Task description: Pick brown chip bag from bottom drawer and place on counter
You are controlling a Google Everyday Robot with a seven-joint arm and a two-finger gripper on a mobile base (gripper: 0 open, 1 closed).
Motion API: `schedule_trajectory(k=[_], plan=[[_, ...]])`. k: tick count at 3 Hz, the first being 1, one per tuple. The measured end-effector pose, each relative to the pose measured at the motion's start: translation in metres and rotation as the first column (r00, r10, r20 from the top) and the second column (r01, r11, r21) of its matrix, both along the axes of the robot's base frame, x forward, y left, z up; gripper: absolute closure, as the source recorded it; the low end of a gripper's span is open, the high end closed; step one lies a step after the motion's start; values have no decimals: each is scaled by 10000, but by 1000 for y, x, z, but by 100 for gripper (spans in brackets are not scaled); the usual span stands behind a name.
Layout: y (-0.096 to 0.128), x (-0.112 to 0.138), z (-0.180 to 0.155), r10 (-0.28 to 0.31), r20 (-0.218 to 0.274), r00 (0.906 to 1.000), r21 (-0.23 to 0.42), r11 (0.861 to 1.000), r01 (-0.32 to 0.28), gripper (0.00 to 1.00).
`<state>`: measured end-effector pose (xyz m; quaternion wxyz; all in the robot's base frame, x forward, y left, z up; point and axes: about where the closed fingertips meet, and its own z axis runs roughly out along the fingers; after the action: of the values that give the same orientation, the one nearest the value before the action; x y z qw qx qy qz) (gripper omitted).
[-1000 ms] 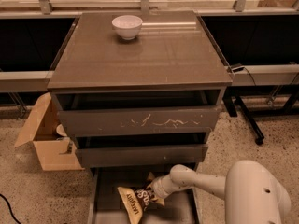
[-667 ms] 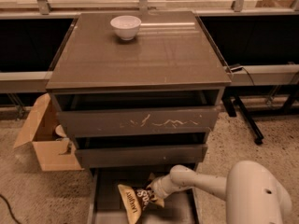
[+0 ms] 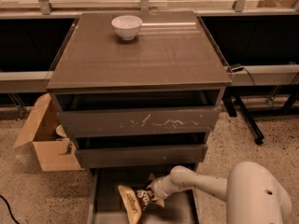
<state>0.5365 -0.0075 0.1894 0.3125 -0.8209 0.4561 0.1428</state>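
The brown chip bag [image 3: 135,200], dark brown with a tan end and white lettering, lies in the open bottom drawer [image 3: 105,185] at the foot of the cabinet. My gripper [image 3: 152,192] reaches in from the right on a white arm and sits at the bag's right end, touching it. The bag's right part is partly hidden by the gripper. The counter [image 3: 154,55] is the glossy grey-brown top of the cabinet, above and behind.
A white bowl [image 3: 126,26] stands at the back of the counter. The scratched-front drawer [image 3: 140,122] and the middle drawer [image 3: 140,154] stick out slightly above the bottom drawer. An open cardboard box [image 3: 44,141] sits on the floor at the left.
The view has not shifted. The gripper and bag stay in nearly the same place in the drawer.
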Motion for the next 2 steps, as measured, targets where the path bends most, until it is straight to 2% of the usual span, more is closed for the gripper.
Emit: schedule_trajectory(k=[2], plan=[[0,1,-6,-22,27,10000,8,10000,22,36]])
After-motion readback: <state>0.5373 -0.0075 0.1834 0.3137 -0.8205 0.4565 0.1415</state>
